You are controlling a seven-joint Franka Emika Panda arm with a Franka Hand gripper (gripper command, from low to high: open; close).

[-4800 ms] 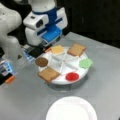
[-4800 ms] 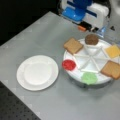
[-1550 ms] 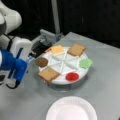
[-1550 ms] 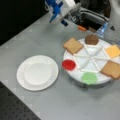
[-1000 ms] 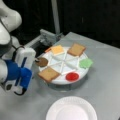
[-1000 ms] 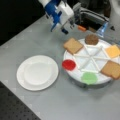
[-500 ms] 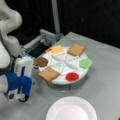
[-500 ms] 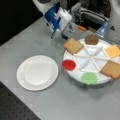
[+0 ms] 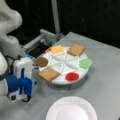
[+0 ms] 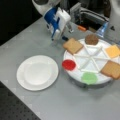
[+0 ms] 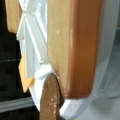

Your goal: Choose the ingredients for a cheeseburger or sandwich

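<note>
Hovering just beside the sectioned tray (image 10: pixel 75 72) near a toast square (image 10: pixel 72 45), the gripper (image 10: pixel 65 35) holds nothing visible; its fingers are open.

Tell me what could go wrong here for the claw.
The claw is low beside the divided tray, close to the near toast; it might bump the tray's rim. That toast sticks out over the rim, so a push could tip it off. The white plate holds no food yet.
</note>
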